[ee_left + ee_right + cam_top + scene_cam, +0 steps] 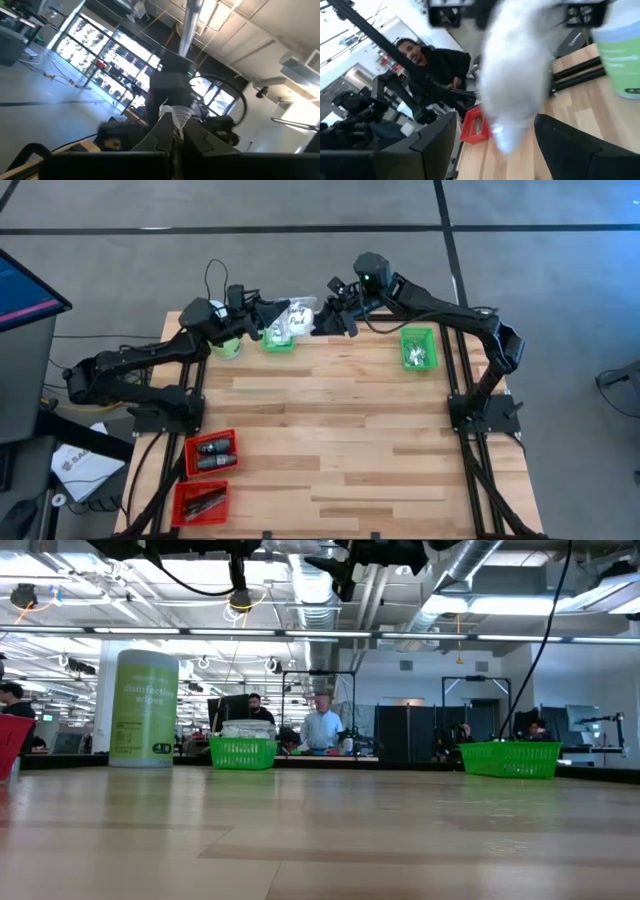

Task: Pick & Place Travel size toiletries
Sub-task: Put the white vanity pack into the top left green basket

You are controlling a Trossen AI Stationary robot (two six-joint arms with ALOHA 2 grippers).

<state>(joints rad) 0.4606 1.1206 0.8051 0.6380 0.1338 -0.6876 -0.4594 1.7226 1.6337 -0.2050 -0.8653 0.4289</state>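
Wooden counter, seen from above, left to right.

Near-left corner: two red baskets. The front red basket holds dark grey sticks. The red basket behind it holds dark oval pieces.

Far-left edge: the light-green canister with a white lid stands upright, partly under the left arm; in the low view it stands left of a green basket.

Left tool is up off the counter over the far edge. Its fingers are closed on a white crinkly packet; the left wrist view shows the packet's twisted end pinched between the two dark fingers.

Under the packet sits the far-centre green basket with pale packets inside; in the low view white stuff sticks up above its rim.

Right tool is just beside the packet's other end, also raised, fingers spread wide. The right wrist view shows the white packet blurred in front of its camera, a dark finger on each side below; cannot tell if it touches.

Far right: another green basket with small silvery-white items in it; in the low view its contents are hidden by the wall.

People show in the room beyond the counter.
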